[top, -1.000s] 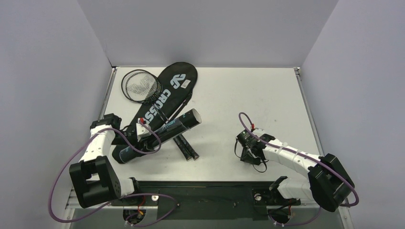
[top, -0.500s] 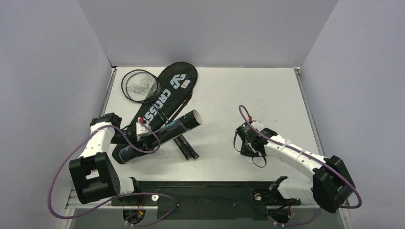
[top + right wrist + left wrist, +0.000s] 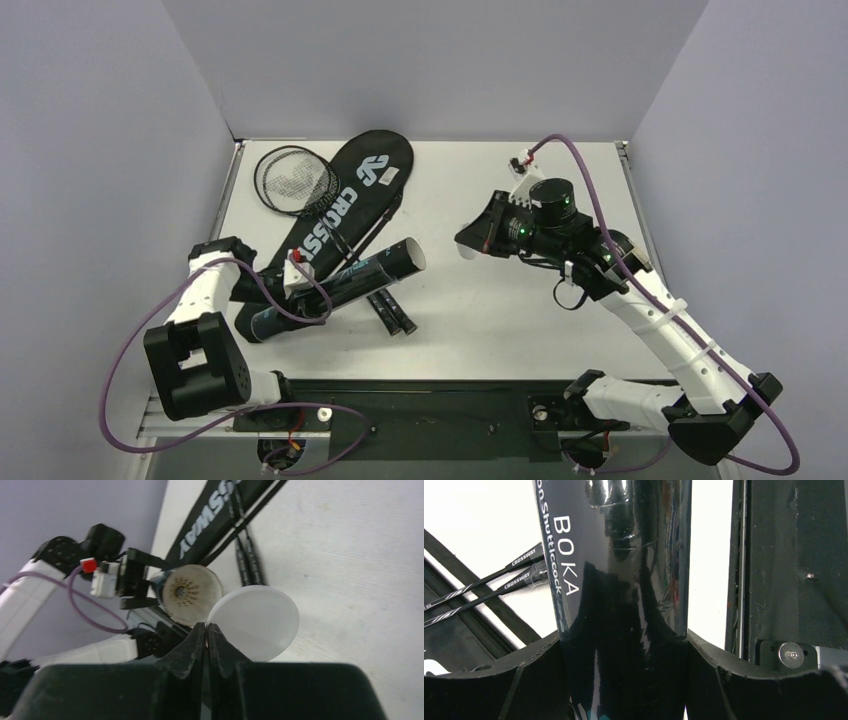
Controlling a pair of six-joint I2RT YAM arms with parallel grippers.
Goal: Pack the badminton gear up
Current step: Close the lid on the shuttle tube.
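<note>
The long black tube [image 3: 335,285] lies tilted across the racket bag [image 3: 345,195], and my left gripper [image 3: 300,285] is shut on it; its fingers press both sides of the tube [image 3: 619,580]. The tube's open end [image 3: 191,594] shows a shuttlecock's feathered end inside. My right gripper [image 3: 206,626] is shut on the rim of a round white lid [image 3: 255,621], held in the air just right of that open end [image 3: 412,255]. Two racket handles [image 3: 393,312] lie under the tube, and a racket head [image 3: 295,180] rests by the bag.
Grey walls close in the white table [image 3: 520,190] at the back and sides. The black base rail [image 3: 430,405] runs along the near edge. Purple cables loop off both arms.
My right gripper closed on the white lid low at the near right, then rose and swung left and back to the tube's open end. The left arm and tube stayed put.
</note>
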